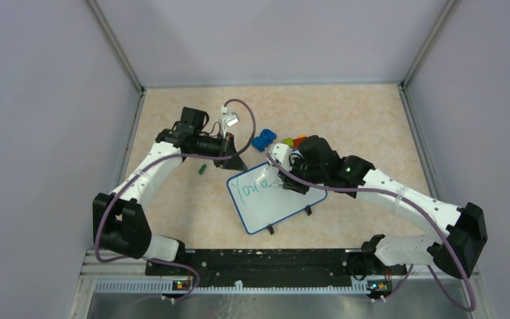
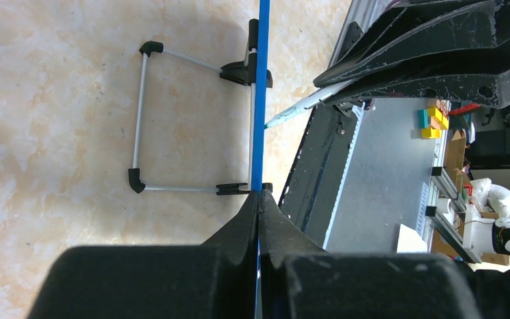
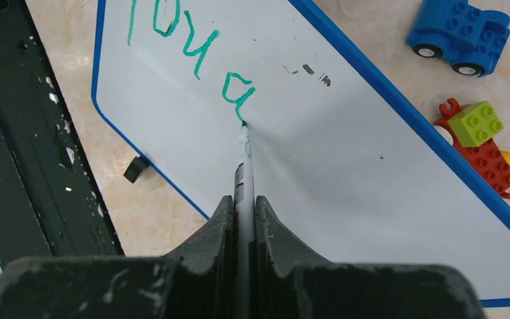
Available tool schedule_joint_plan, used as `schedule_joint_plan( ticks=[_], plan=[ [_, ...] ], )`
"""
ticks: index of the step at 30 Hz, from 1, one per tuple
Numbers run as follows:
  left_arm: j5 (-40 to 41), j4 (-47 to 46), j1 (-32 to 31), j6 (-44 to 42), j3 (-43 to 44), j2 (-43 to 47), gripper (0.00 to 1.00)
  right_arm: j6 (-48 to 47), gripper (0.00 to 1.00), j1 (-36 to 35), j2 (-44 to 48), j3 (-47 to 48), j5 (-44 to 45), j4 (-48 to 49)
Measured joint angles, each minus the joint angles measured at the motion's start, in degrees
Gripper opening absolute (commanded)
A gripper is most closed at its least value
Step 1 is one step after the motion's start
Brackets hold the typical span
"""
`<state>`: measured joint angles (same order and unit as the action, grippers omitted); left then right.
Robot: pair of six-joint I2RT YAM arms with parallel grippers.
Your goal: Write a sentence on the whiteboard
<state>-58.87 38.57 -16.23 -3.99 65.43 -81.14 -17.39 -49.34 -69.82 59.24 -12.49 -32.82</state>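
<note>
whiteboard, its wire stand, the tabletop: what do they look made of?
Whiteboard: glossy white coated panel with a faint sheen; its blue rim looks like plastic. Stand: thin silvery rods, likely metal, with black corner joints, probably plastic. Tabletop: smooth, beige, marble-patterned; laminate or stone, cannot tell.

The flat white whiteboard (image 3: pixel 345 179) is smooth and faintly glossy, its blue rim plastic. The beige marbled tabletop (image 2: pixel 53 100) has a dull sheen. The black plastic left gripper (image 2: pixel 259 197) and right gripper (image 3: pixel 243 199) are matt — scuffed with pale flecks. The slim white marker (image 3: pixel 244 159) looks plastic; the thin grey wire stand (image 2: pixel 141 113), metal; the blue studded toy car (image 3: pixel 458 33), shiny plastic.
</note>
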Motion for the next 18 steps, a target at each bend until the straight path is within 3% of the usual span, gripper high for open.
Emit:
schedule_joint_plan(
  ticks=[18],
  plan=[
    [0.0,0.0,-0.1,0.0,0.0,0.0,0.0,-0.1,0.0,0.1,0.7,3.1,0.4,-0.7]
  ],
)
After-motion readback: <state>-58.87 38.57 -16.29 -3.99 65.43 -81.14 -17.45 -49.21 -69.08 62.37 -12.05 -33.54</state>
